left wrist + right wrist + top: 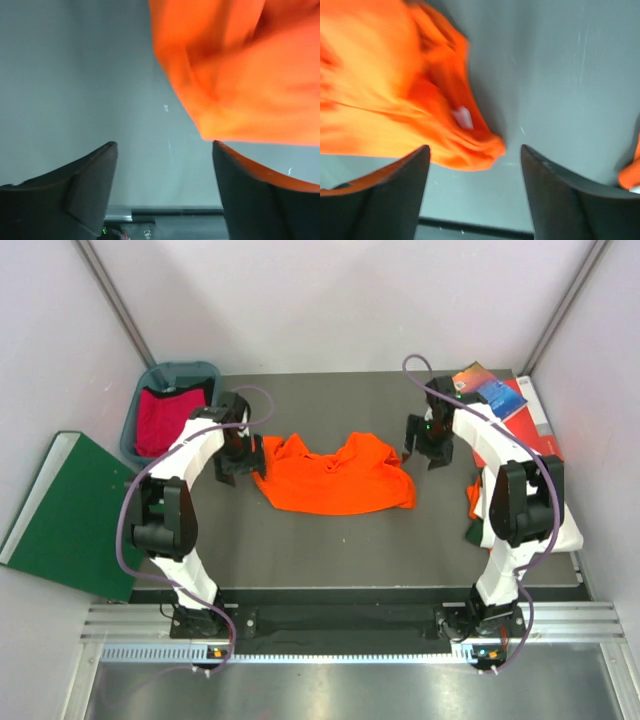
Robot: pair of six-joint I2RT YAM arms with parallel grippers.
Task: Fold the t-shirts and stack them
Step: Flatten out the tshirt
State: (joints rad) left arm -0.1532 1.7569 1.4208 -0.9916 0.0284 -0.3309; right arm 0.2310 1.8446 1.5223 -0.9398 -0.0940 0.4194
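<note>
Top external view: an orange t-shirt (335, 478) lies crumpled and partly spread at the centre of the grey table (330, 550), between the two arms. The left gripper (238, 462) hangs just beside the shirt's left edge. The right gripper (428, 452) hangs near its right edge, slightly apart from the cloth. A teal bin (150, 375) at the far left corner holds a crimson t-shirt (165, 418). A flat dark-green board (70, 510) lies off the table's left side, and books (500, 398) with red and blue covers lie at the far right corner. Beside the right arm, a small heap of cloth (473, 500), orange over dark green, is partly hidden by the arm.

Left wrist view: the jaws stand wide apart with bare table between them, gripping nothing. A corner of the shirt reaches down to just above the tip of the finger on the right of the view; blur hides whether they touch.

Right wrist view: the jaws are likewise wide and hold nothing. A bunched fold of the shirt, bearing a white label (462, 117), lies just beyond the gap between the fingertips.
</note>
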